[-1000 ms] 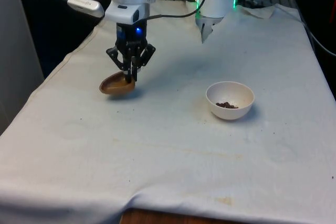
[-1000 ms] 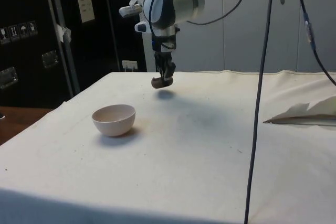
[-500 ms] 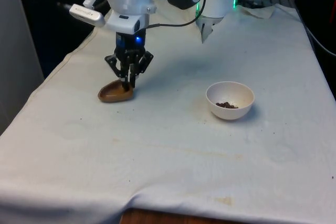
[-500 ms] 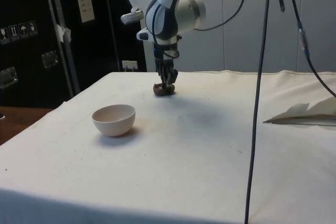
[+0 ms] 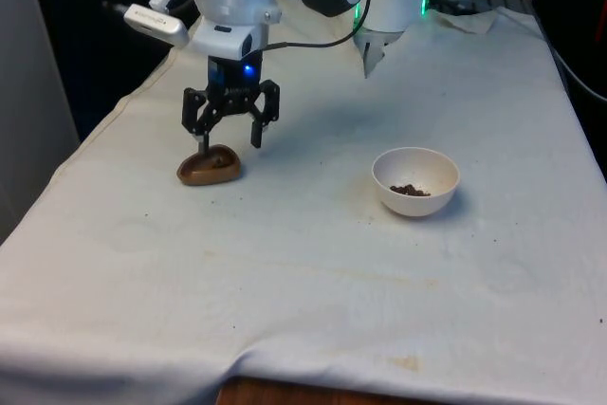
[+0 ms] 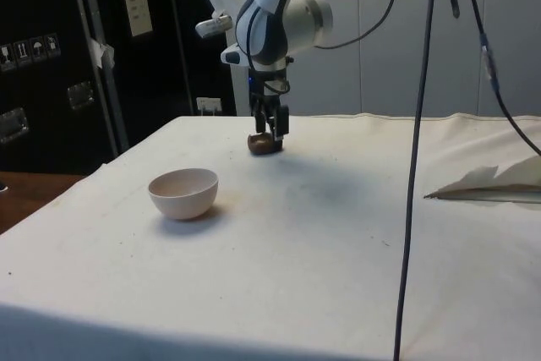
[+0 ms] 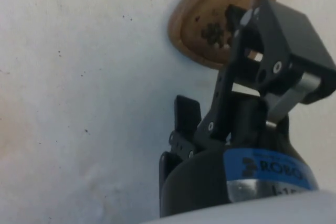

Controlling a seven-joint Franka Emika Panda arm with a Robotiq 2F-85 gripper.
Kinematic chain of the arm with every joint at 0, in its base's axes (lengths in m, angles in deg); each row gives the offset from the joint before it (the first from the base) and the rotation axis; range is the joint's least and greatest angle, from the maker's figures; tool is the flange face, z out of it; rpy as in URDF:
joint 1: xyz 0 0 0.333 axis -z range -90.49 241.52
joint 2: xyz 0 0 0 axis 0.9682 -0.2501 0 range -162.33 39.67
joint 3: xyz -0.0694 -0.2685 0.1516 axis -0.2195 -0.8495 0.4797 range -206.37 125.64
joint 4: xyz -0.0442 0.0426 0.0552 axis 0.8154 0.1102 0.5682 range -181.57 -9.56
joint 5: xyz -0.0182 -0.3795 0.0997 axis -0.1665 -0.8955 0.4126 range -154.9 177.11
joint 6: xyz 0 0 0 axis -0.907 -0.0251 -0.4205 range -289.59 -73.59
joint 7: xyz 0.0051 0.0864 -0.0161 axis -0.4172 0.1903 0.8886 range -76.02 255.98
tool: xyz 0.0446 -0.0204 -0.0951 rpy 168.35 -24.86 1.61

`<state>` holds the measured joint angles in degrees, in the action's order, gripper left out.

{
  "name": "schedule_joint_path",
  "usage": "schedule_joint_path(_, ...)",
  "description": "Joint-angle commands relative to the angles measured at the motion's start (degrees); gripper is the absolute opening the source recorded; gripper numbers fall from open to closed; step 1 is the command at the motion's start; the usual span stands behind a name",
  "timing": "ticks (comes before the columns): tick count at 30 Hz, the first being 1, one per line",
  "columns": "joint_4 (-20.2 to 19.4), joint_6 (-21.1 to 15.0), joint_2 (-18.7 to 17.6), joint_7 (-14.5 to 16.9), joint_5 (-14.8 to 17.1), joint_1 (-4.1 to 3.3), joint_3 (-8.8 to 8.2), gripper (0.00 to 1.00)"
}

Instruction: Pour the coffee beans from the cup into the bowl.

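A brown wooden cup (image 5: 209,168) sits on the white cloth toward the front view's left, with a few coffee beans left inside it (image 7: 212,30). My gripper (image 5: 228,138) hangs just above the cup, open. One finger reaches down at the cup's rim and the other stands off to the side over bare cloth. Nothing is between the fingers. The white bowl (image 5: 415,180) stands well apart, toward the front view's right, with a small heap of coffee beans in its bottom. The side view has the gripper (image 6: 272,124) over the cup (image 6: 264,144), and the bowl (image 6: 183,192) nearer that camera.
A black cable (image 6: 414,166) hangs down through the side view. A crumpled white sheet (image 6: 490,182) lies at the table's side. The cloth drops over the table edge (image 5: 114,111) close to the cup, and the front edge (image 5: 313,377) is nearer the camera.
The gripper carried the cup down onto the cloth, then opened and let go of it. The cup now rests on the table by itself.
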<state>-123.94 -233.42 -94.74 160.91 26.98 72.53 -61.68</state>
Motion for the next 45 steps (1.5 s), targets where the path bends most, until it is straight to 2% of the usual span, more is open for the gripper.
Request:
schedule_joint_path(1,-0.5,-0.9,0.3,0.4,0.1,0.11,0.17,0.92)
schedule_joint_path(3,-0.4,-0.2,0.8,0.2,-0.1,-0.11,-0.11,1.00)
schedule_joint_path(8,-0.5,0.7,2.1,0.1,-0.5,-0.34,-0.40,1.00)
schedule_joint_path(9,-0.2,0.5,1.7,0.2,0.0,0.00,0.00,1.00)
schedule_joint_path(10,-0.6,0.9,2.3,0.1,-0.5,-0.40,-0.46,1.00)
schedule_joint_path(17,-0.7,3.0,4.9,-0.2,-1.3,-0.74,-0.63,1.00)
schedule_joint_path(18,-0.3,2.9,4.5,0.3,-0.5,-0.06,0.00,1.00)
schedule_joint_path(19,-0.7,3.3,5.1,-0.2,-1.4,-0.80,-0.63,1.00)
schedule_joint_path(24,-0.6,5.7,6.8,-0.6,-2.1,-1.20,-0.63,1.00)
schedule_joint_path(25,-0.6,6.1,7.0,-0.7,-2.3,-1.20,-0.63,1.00)
schedule_joint_path(26,-0.3,5.7,6.8,0.1,-1.4,-0.46,0.23,1.00)
schedule_joint_path(27,-0.6,6.5,7.3,-0.9,-2.6,-1.26,-0.63,1.00)
schedule_joint_path(29,-0.5,8.1,8.3,-1.5,-3.5,-1.49,-0.46,1.00)
schedule_joint_path(33,-0.5,10.0,9.4,-2.6,-4.9,-1.55,0.00,1.00)
schedule_joint_path(34,-0.3,10.4,9.6,-2.1,-4.4,-0.86,0.86,1.00)
schedule_joint_path(35,-0.5,11.1,10.0,-3.2,-5.7,-1.66,0.23,1.00)
schedule_joint_path(43,-0.1,15.3,12.0,-5.2,-8.3,-1.72,1.55,1.00)
schedule_joint_path(44,-0.1,15.0,12.0,-4.4,-7.3,-0.97,2.29,1.00)
schedule_joint_path(45,0.0,16.3,12.5,-5.8,-8.9,-1.66,2.01,1.00)
